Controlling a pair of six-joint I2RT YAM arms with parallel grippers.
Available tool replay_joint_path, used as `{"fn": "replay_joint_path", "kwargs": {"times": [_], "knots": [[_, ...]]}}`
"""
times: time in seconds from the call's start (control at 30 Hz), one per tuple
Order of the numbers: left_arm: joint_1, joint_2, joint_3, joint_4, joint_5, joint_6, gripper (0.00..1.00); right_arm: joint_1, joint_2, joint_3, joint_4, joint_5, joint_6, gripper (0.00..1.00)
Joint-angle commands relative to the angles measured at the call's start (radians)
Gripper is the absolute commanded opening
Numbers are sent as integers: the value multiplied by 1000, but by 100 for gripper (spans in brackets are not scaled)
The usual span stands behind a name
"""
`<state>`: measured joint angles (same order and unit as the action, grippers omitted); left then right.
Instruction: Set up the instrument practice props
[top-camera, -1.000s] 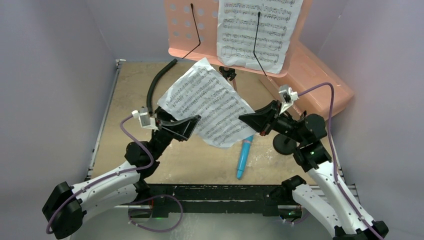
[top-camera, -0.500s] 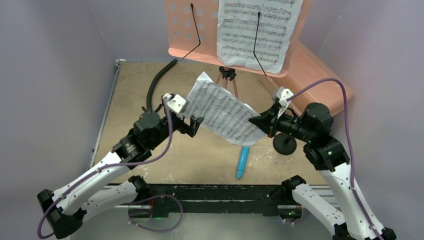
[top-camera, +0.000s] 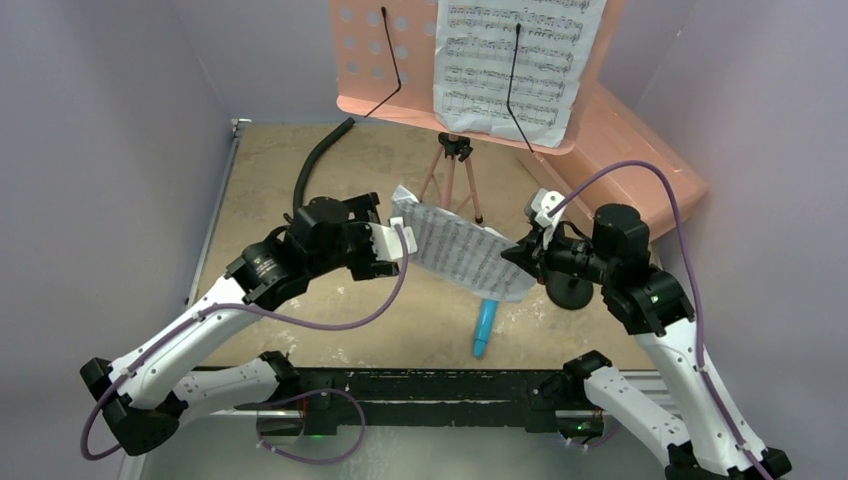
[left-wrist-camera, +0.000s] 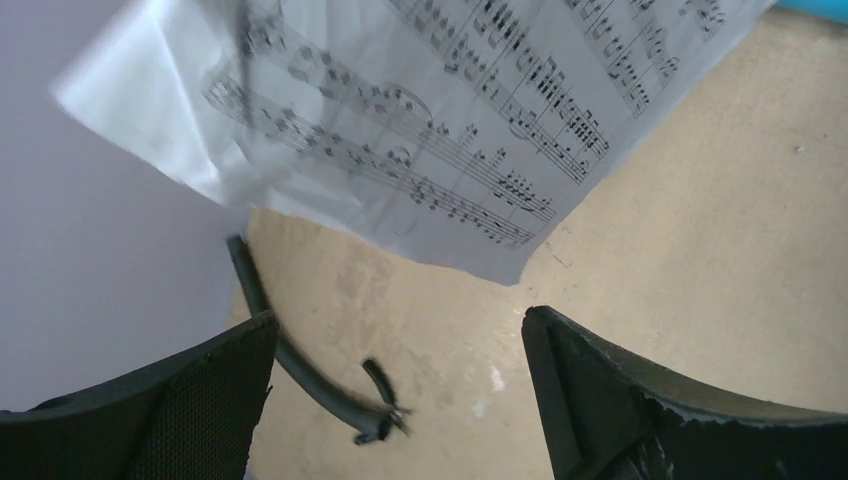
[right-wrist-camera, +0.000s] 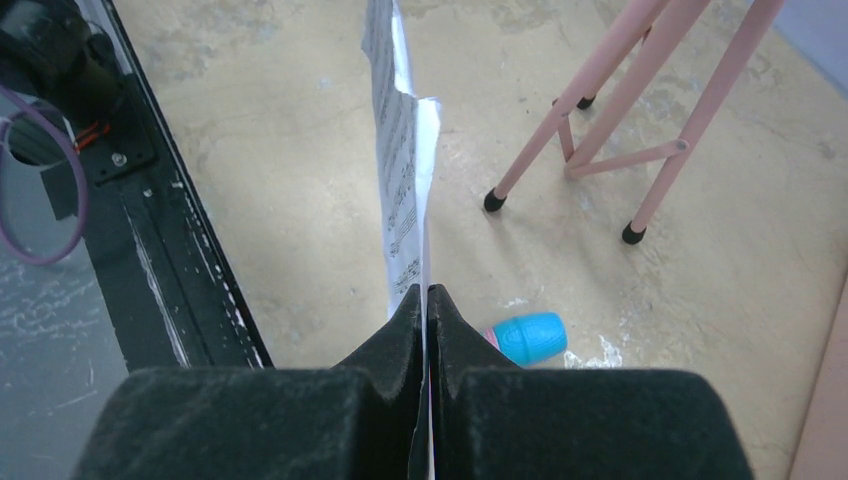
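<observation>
Sheet-music page (top-camera: 462, 250) sits pinched edge-on in your right gripper (right-wrist-camera: 427, 305); left gripper (left-wrist-camera: 400, 395) gapes wide, empty. Catch the floppy free edge before lifting to the pink music stand's (top-camera: 365, 62) bare half.

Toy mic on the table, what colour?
The toy microphone is light blue, best seen in the top external view.

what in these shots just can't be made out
- Blue microphone: in the top view its far end lies under the held page; the right wrist view shows only its tip.
- Mic stand base: in the top view, mostly hidden by the right arm.
- Music stand and upper page: cut off by the top view's upper edge.
- Notes on both pages: too small to read.
</observation>
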<state>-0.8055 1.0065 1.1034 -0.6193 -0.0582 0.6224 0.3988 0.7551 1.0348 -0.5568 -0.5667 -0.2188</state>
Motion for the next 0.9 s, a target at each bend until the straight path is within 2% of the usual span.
{"fn": "replay_joint_path", "kwargs": {"times": [0.0, 0.23, 0.5, 0.73, 0.87], "knots": [[0, -50, 75, -22, 179, 323, 89, 1, 28, 34, -52, 14, -94, 0], [1, 9, 186, 3, 243, 427, 87, 0, 69, 49, -54, 23, -143, 0], [-58, 143, 256, 30, 475, 417, 85, 2, 115, 71, -61, 8, -198, 0], [-191, 317, 308, 62, 414, 389, 85, 2, 119, 78, -82, -8, -228, 0], [-204, 382, 339, 103, 385, 362, 85, 2, 116, 76, -87, -12, -237, 0]]}}
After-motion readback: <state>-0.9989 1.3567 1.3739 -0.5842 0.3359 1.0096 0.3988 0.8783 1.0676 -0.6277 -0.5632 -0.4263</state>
